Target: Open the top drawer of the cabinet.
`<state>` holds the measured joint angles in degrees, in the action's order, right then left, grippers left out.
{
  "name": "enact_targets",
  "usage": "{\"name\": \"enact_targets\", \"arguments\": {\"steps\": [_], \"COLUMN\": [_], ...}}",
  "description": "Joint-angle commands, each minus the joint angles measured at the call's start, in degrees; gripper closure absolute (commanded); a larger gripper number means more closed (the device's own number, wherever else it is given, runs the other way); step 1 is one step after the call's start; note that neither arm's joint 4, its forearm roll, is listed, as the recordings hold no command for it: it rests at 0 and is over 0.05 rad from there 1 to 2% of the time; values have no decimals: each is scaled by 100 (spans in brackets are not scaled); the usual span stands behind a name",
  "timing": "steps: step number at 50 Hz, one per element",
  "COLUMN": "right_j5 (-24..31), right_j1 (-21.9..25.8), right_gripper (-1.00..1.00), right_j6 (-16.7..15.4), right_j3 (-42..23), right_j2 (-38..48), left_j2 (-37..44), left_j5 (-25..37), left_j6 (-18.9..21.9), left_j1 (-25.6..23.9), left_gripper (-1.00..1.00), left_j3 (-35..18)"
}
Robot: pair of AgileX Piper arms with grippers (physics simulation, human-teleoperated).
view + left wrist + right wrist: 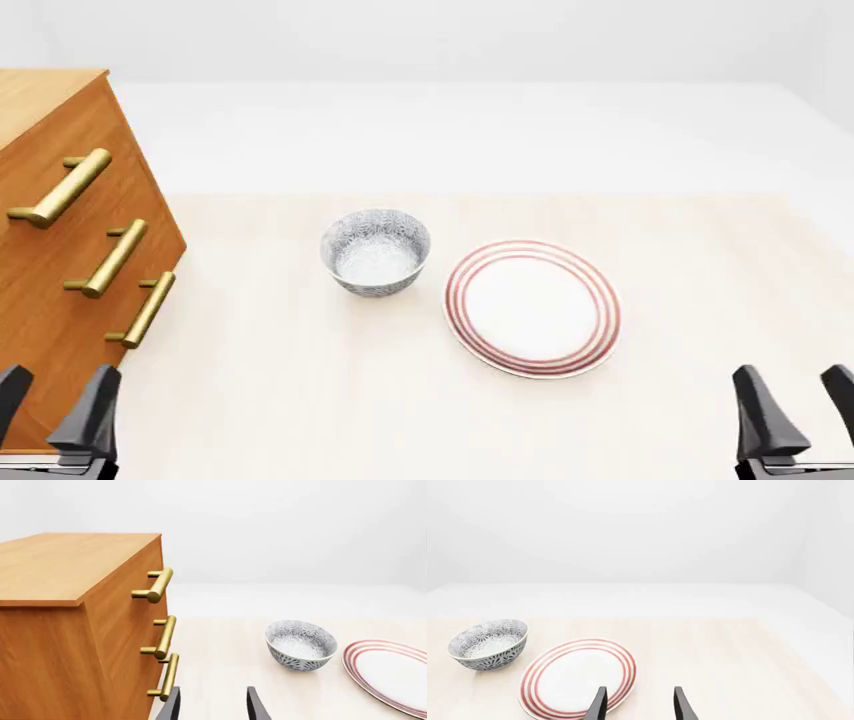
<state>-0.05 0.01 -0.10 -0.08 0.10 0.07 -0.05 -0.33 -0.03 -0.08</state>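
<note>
The cabinet (54,230) shows no readable writing.

The left gripper (54,405) sits low at the near left of the surface (334,400), its two dark fingers (91,410) upright and parted, nothing between them. The right gripper (797,405) sits at the near right of the surface, level with the left one and well apart from it, its fingers (763,410) likewise upright and spread around empty air. Both wrist views show paired fingertips pointing forward over the surface, gap clear.
</note>
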Motion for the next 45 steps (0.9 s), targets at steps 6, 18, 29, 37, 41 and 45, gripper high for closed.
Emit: {"name": "enact_targets", "arguments": {"steps": [6,18,29,37,41,45], "right_j5": [-12,-19,-17,-15,-14,-13], "right_j1": [2,2,3,2,2,2], "right_gripper": [-100,-100,-100,-100,-100,-100], "right_j6": [-19,-18,-17,-16,-15,-15], "right_j3": [-15,-18,-21,-22,-23,-23], "right_j2": [23,33,33,32,32,31], "left_j2": [15,376,1109,1381,1549,1813], "left_j5": [4,-57,-286,-292,-345,-475], "left_j6": [-90,514,1396,2001,2213,2692], "left_j1": [-26,-27,-2,-52,-96,-93], "left_gripper": [-100,-100,-100,-100,-100,-100], "left_j3": [-7,-131,-374,-473,-525,-565]}}
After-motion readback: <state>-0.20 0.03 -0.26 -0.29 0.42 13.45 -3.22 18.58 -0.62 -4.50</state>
